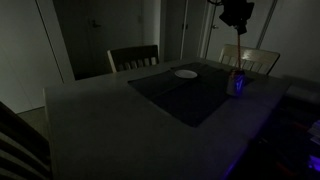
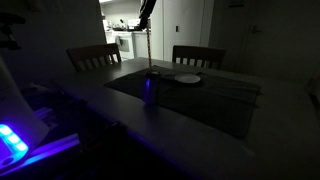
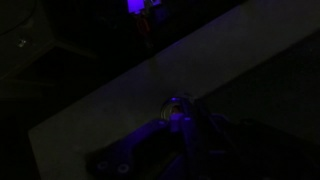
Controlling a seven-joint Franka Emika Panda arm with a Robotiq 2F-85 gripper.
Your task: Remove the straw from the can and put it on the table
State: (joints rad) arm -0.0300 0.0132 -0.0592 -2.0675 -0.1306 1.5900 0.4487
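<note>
The scene is very dark. The can [image 1: 237, 82] stands upright on the dark mat [image 1: 190, 95]; it also shows in an exterior view [image 2: 150, 90] and from above in the wrist view [image 3: 178, 103]. The thin reddish straw [image 2: 149, 48] hangs upright between the can and my gripper [image 2: 147, 18]. The gripper is high above the can [image 1: 237, 20] and looks shut on the straw's top end. I cannot tell whether the straw's lower end is still inside the can. In the wrist view the fingers [image 3: 175, 128] are dim blue shapes just below the can.
A flat white plate [image 1: 186, 73] lies at the mat's far edge, near the can [image 2: 187, 78]. Two slatted chairs [image 1: 133, 58] [image 1: 250, 58] stand behind the table. A blue-lit device [image 2: 15, 140] sits at the near corner.
</note>
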